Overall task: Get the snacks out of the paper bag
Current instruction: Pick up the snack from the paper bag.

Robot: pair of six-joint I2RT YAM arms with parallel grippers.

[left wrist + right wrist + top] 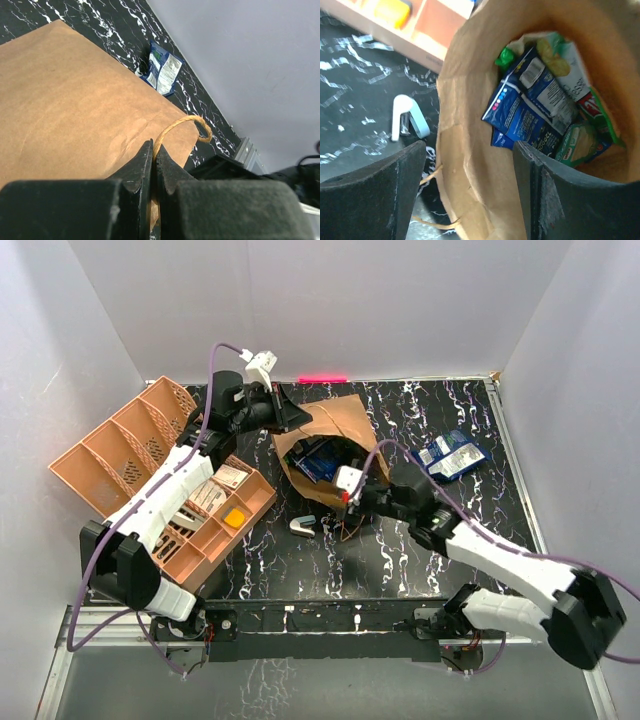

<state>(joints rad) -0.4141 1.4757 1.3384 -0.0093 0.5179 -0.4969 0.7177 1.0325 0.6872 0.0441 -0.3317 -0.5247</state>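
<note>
Left gripper pinches the twisted loop handle of the large brown kraft paper bag at twelve o'clock; right gripper gapes at its mouth. Shiny dark-blue and green snack packets inside — they look light, slippery, crushable (take a sealed edge).

The left arm and right arm are clad in white shells between black joints; purple cables are looped alongside.

the paper bag gapes open, packets within reach; its rim stands between the fingers of the right gripper; a tray crowds its left.
</note>
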